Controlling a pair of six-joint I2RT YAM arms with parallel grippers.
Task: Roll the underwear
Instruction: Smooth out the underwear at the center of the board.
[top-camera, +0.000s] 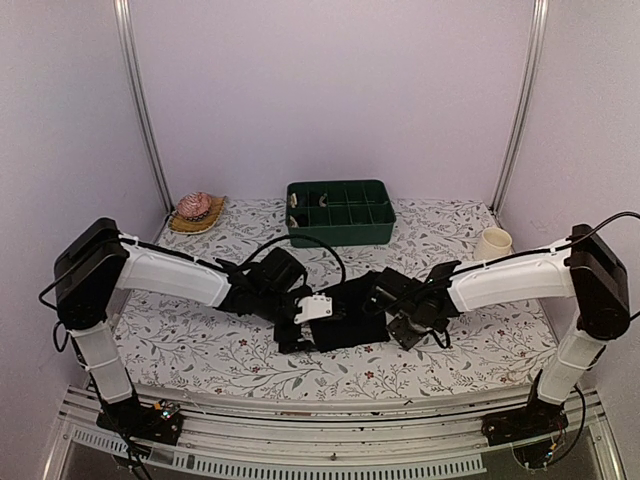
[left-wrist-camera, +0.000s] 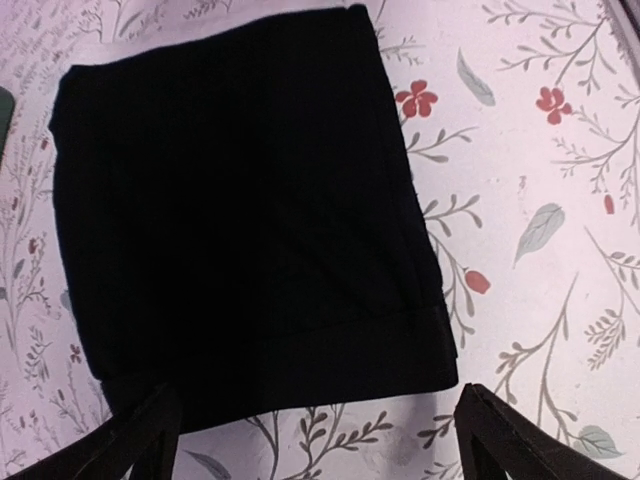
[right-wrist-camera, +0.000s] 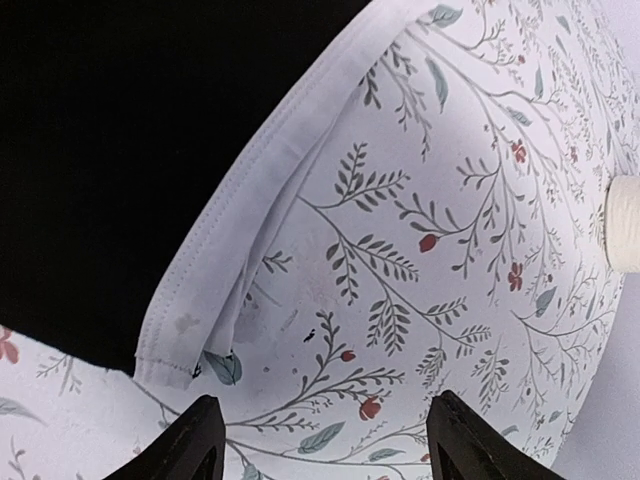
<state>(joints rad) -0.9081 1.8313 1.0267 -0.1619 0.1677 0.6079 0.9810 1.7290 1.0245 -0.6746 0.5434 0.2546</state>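
The underwear (top-camera: 350, 315) is a black piece with a pale waistband, folded into a rectangle, lying flat on the flowered tablecloth between my two arms. In the left wrist view the underwear (left-wrist-camera: 240, 220) fills the middle, its hemmed edge just beyond my fingertips. My left gripper (left-wrist-camera: 320, 445) is open, its jaws wide apart over bare cloth. From above, the left gripper (top-camera: 297, 333) sits at the garment's left end and the right gripper (top-camera: 405, 330) at its right end. In the right wrist view the underwear (right-wrist-camera: 110, 140) shows dark at upper left. My right gripper (right-wrist-camera: 325, 445) is open with nothing in it.
A green divided bin (top-camera: 340, 213) stands at the back centre. A cream cup (top-camera: 492, 243) is at the back right, its side at the right wrist view's right edge (right-wrist-camera: 626, 225). A pinkish object on a woven mat (top-camera: 195, 210) sits back left. A pale stitched waistband runs along the garment's right edge.
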